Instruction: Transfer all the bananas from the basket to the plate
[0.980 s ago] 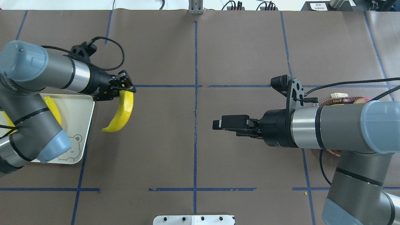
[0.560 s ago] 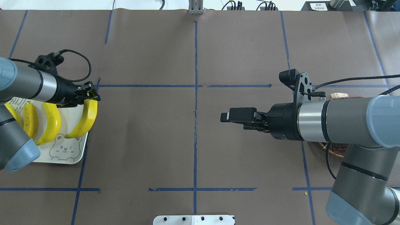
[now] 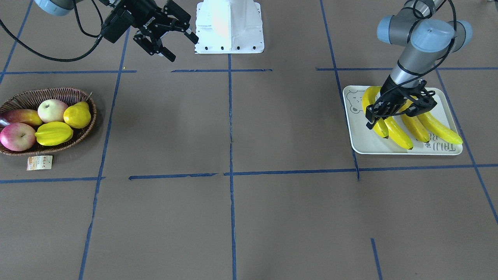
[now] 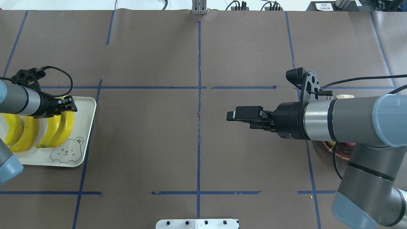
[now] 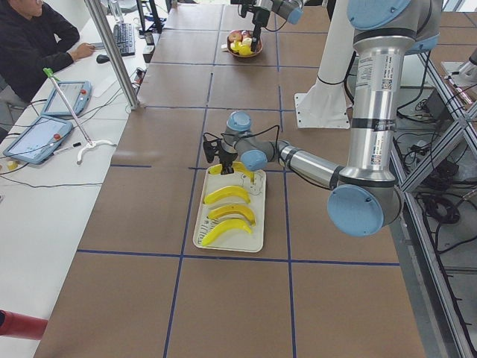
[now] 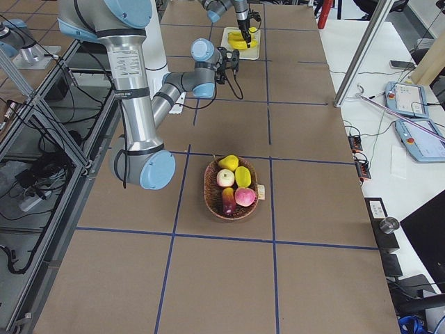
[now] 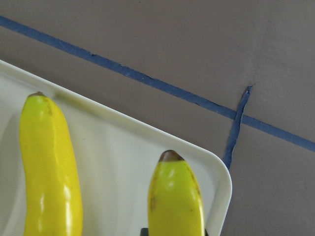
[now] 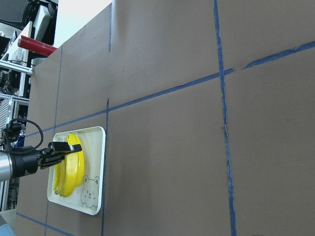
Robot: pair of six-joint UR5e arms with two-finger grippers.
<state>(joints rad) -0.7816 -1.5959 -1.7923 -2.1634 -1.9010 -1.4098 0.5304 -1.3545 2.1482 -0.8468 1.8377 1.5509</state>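
Four bananas (image 3: pixel 439 130) show within the rim of the plate (image 3: pixel 367 144) in the front view. The basket (image 3: pixel 27 94), well apart from the plate, holds none, and my right fingers (image 3: pixel 166 53) hang apart, far from the plate. Overhead, my left fingers (image 4: pixel 69 107), beside the plate a second ago, now clamp the last banana (image 4: pixel 65 127) over the plate. Only letting go remains, I judge.

The grey letters "TAIJI" are seen upside down on the white plate (image 3: pixel 362 146) in the front-facing view; further lettering is covered by the bananas (image 3: pixel 412 128). "ROBOTIQ" is printed in white on the body of the right pincer (image 3: pixel 183 49). The print on the paper tag (image 3: pixel 39 162) beside the basket (image 3: pixel 92 116) cannot be read.
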